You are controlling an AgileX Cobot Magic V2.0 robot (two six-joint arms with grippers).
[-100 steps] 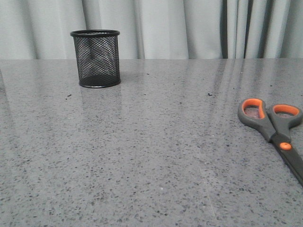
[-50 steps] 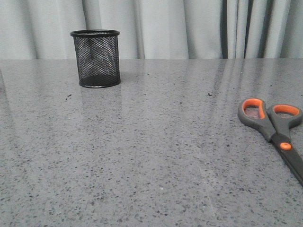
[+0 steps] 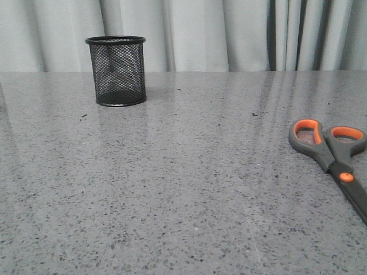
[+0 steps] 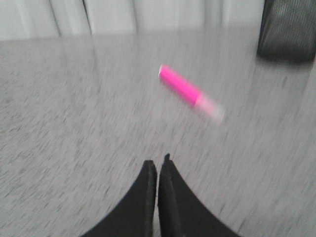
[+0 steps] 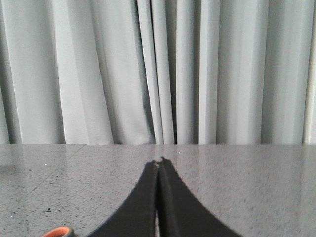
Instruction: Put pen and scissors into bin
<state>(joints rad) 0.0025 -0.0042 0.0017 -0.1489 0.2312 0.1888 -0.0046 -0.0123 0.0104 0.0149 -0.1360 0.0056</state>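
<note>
Standing upright toward the far left of the speckled grey stone table (image 3: 183, 189) is the black wire-mesh cylindrical bin (image 3: 116, 70); the dark grey scissors with orange-lined loops (image 3: 331, 156) lie flat at the right edge, well apart from it; the bright pink pen with a pale tip (image 4: 190, 92) lies on the table ahead of the left tool (image 4: 157, 165), whose black fingers are pressed together on nothing; the right tool (image 5: 158, 165) is likewise clenched and empty, facing pale grey curtains (image 5: 158, 69).
</note>
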